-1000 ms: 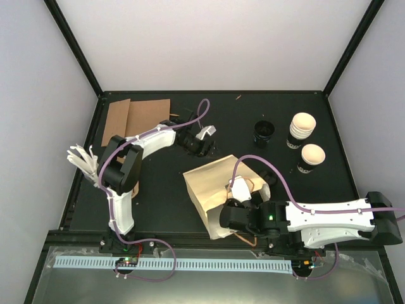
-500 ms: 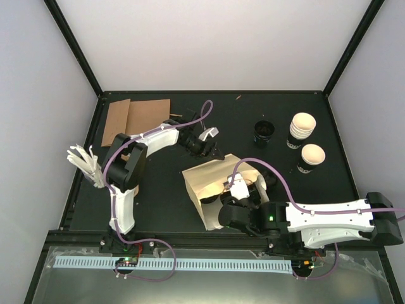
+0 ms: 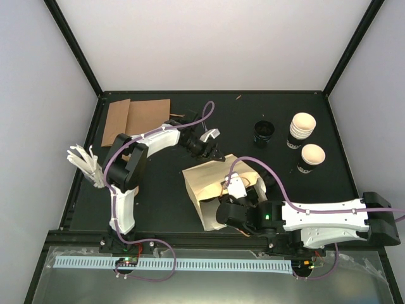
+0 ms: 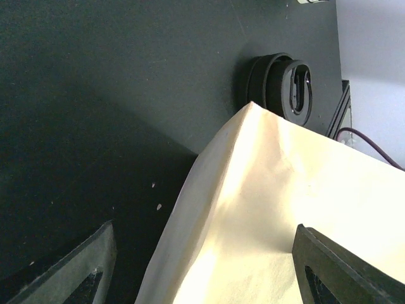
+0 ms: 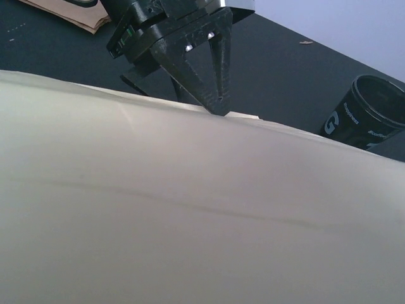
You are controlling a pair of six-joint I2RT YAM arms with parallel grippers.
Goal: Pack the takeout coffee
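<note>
A cream paper bag [image 3: 201, 185] lies on the black table, its mouth toward the right arm. My left gripper [image 3: 215, 155] is open at the bag's far corner. In the left wrist view its dark fingers [image 4: 88, 266] straddle the bag's folded edge [image 4: 209, 209] without touching it. The right wrist view shows the left gripper [image 5: 209, 82] poised just above the bag's rim [image 5: 190, 209]. My right gripper [image 3: 237, 190] is at the bag's mouth, and the paper hides its fingers. A small pale shape sits there, too unclear to name. The takeout coffee is hidden.
A black cup [image 3: 264, 132] stands behind the bag. Two stacks of cream-lined cups [image 3: 302, 126] [image 3: 312, 156] are at the back right. Brown cardboard sheets [image 3: 136, 117] lie back left and a white bundle [image 3: 85, 164] at the left edge. Black lids [image 4: 285, 88] sit beyond the bag.
My left gripper has moved right and nearer, onto the bag's far corner, with its jaws slightly narrower. My right arm has shifted a little left at the bag's mouth, and the bag has changed shape.
</note>
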